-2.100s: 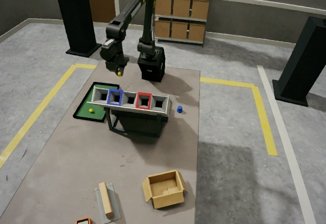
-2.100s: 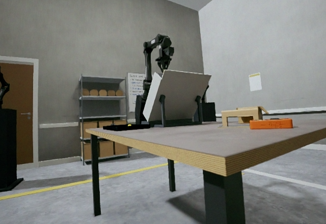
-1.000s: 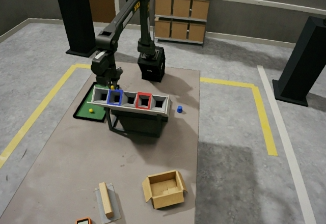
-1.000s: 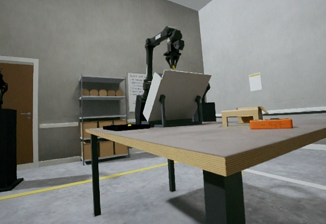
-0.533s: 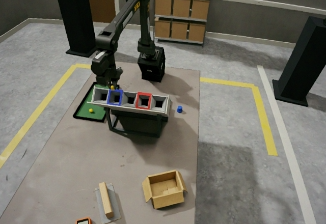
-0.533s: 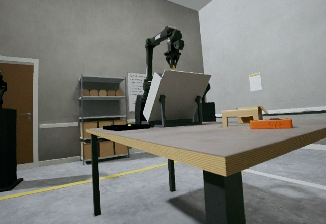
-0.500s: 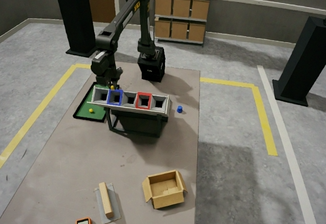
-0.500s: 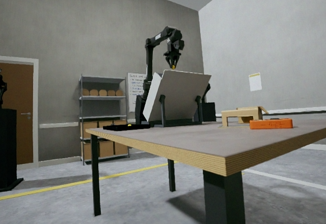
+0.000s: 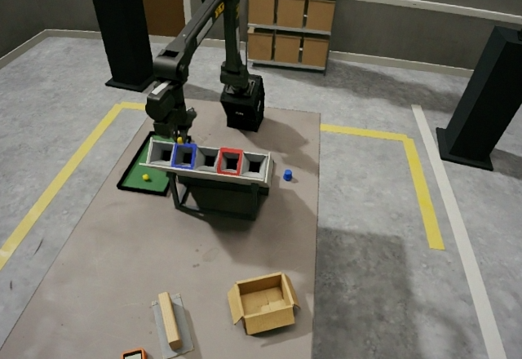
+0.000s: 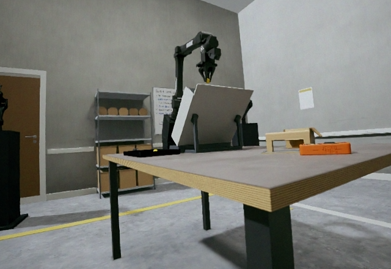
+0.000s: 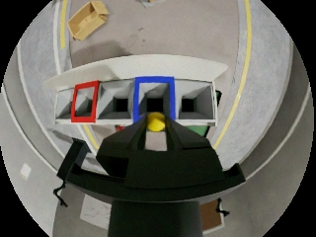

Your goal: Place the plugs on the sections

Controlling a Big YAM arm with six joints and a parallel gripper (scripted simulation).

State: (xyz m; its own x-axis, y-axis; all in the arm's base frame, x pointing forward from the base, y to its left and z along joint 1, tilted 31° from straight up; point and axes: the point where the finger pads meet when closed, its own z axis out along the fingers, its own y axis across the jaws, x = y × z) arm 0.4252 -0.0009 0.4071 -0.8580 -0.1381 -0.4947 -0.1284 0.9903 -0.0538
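My gripper [image 9: 179, 139] [image 10: 208, 80] [image 11: 156, 118] is shut on a yellow marble and holds it close above the near edge of the blue-banded funnel [image 9: 183, 166] [image 11: 154, 79]. The red-banded funnel [image 9: 228, 173] [image 11: 84, 118] is two places along in the same row. A blue plug [image 9: 287, 175] stands on the table beside the funnel stand. A small red patch [image 11: 119, 128] shows below the row in the wrist view, perhaps the red plug. Another yellow marble [image 9: 145, 176] [image 10: 154, 150] lies in the green tray [image 9: 157, 185]. The flat front sections are hidden.
The stand's tilted back panel [image 10: 220, 111] rises from a dark frame [image 9: 214, 213]. An open cardboard box [image 9: 269, 323], a wooden block [image 9: 169, 321] on a grey plate and an orange device [image 10: 325, 149] are on the table, away from the arm.
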